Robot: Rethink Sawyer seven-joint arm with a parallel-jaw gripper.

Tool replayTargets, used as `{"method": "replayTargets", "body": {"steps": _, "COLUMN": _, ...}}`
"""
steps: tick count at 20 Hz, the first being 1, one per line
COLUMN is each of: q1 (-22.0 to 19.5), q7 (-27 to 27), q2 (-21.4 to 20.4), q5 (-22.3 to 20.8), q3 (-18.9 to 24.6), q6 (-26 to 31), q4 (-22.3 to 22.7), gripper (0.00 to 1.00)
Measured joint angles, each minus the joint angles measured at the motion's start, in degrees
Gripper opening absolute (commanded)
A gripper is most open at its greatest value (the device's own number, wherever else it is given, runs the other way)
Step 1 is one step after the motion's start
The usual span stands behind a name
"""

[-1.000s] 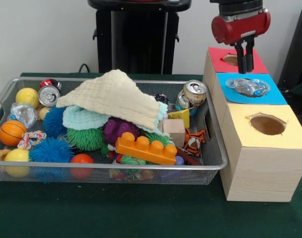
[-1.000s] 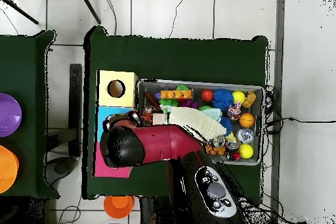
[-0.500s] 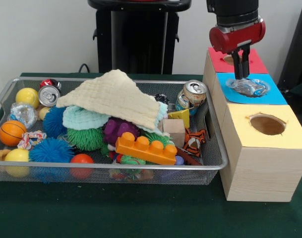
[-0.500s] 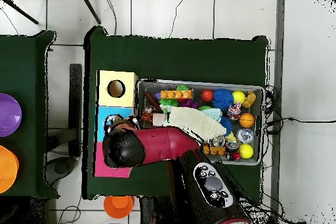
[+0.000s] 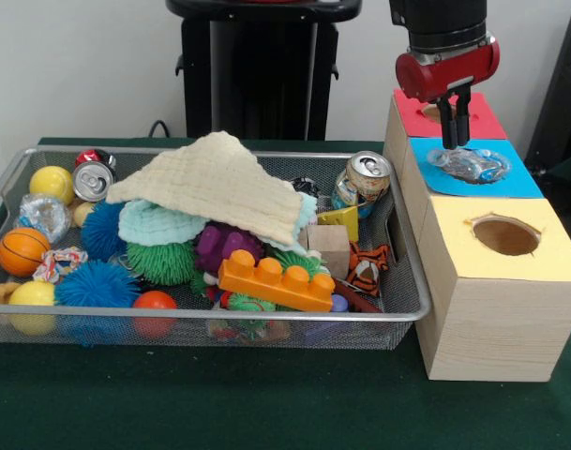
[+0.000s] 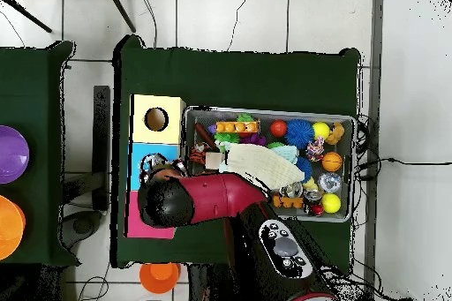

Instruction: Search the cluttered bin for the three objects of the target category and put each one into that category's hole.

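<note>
Blue-topped box: crushed plastic bottle, seemingly crosswise.

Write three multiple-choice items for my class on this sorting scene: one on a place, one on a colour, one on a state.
1. Where does the crushed plastic bottle lie?
A. on the blue box's hole
B. on the yellow box
C. under the cloth

2. What colour is the toy brick in the bin?
A. green
B. orange
C. white

3. How does the yellow box's hole stand?
A. plugged
B. taped over
C. open

Key:
1 A: crushed plastic bottle sits on the blue box, under the gripper.
2 B: toy brick is orange.
3 C: yellow box shows a dark open hole.
</note>
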Motion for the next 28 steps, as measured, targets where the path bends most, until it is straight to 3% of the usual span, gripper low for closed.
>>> {"method": "replayTargets", "body": {"steps": 19, "q1": 0.8, "q7": 0.0, "q2": 0.0, "q5": 0.0, "q3": 1.7, "q6": -7.1, "q4": 1.0, "gripper": 0.00}}
{"method": "replayTargets", "body": {"steps": 28, "q1": 1.8, "q7": 0.0, "q2": 0.0, "q5": 0.0, "q3": 1.7, "q6": -7.1, "q4": 1.0, "gripper": 0.00}}
